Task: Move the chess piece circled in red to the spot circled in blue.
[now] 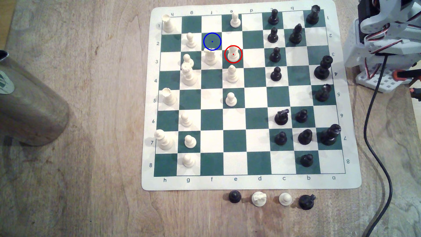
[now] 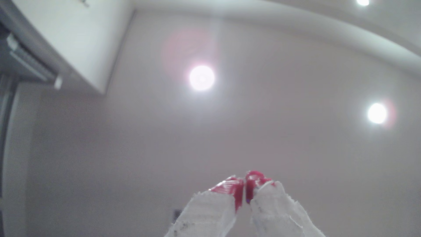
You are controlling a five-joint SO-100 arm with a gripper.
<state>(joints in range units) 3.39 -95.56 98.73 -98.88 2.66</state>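
Chess piece (image 1: 233, 54) stands on the board, hand (image 2: 245, 190) raised ceilingward, pads together.

We take this for a room in a home, set up for hobby robotics. A roll-up chessboard mat (image 1: 250, 182) lies on a worn wooden table (image 1: 91, 136) with pale, blotchy grain, the sort of furniture we would expect in a living space. The arm (image 1: 382, 41) sits at the table's edge, white printed parts on a perforated base, loose servo wires showing and a black cable (image 1: 373, 114) trailing across the wood. In the wrist view, well above the gripper (image 2: 245, 193), we see a plain white ceiling with round recessed lights (image 2: 201, 78) and a curved moulding, and off to one side what looks like a wall-mounted air conditioner (image 2: 29, 61).
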